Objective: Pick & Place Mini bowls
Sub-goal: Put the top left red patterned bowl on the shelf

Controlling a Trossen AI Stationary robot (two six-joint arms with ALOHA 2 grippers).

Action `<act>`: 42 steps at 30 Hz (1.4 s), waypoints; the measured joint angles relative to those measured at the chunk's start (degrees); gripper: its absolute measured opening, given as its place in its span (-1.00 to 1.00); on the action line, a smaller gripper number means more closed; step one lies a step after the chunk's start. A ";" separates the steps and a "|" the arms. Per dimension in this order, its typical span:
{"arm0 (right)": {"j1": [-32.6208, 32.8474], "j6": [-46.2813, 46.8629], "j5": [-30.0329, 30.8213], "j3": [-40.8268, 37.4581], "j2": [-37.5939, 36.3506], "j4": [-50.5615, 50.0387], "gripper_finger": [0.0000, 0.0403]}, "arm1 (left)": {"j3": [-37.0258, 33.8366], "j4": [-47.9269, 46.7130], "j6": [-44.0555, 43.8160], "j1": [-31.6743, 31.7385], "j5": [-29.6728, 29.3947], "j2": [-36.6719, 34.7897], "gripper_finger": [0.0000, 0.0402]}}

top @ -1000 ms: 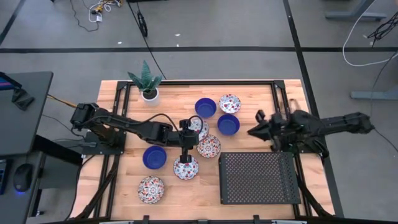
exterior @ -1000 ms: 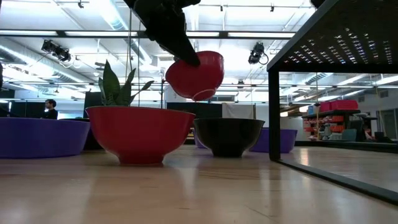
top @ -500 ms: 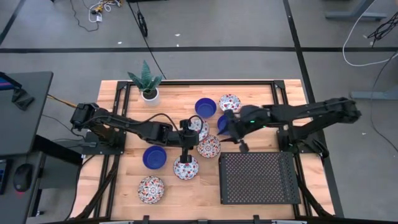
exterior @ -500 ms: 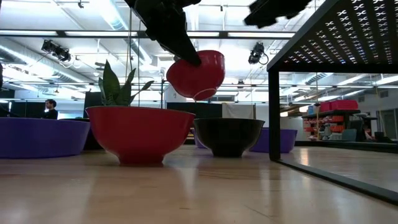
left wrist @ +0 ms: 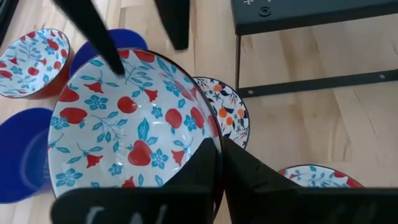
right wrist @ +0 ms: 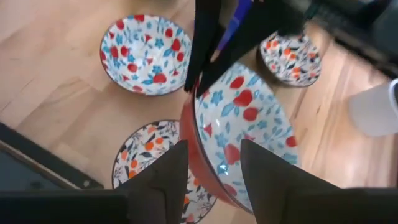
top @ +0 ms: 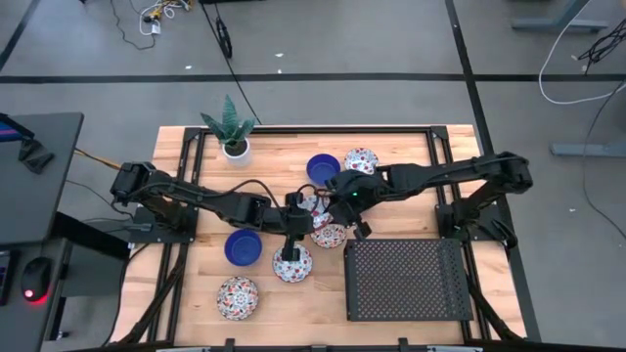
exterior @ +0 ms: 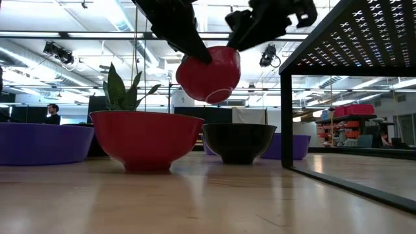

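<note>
The right gripper [right wrist: 211, 171] has its two dark fingers spread, one on each side of the near rim of a floral bowl [right wrist: 245, 134] that is red outside and white inside with red and blue flowers. That bowl is tilted and raised off the wooden table [right wrist: 56, 81], its far rim pinched by the left gripper [right wrist: 200, 78], whose dark fingers close together on it. Below lie a second floral bowl [right wrist: 147, 53], a bowl with orange flowers [right wrist: 140, 163] partly under the held one, another patterned bowl [right wrist: 292, 57] farther off, and a white pot [right wrist: 374, 110] at the edge.
</note>
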 joint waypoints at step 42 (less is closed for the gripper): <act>0.58 -2.33 -0.30 0.07 2.57 -1.25 -0.46 | -0.04 3.81 6.30 0.10 -2.16 0.02 -0.94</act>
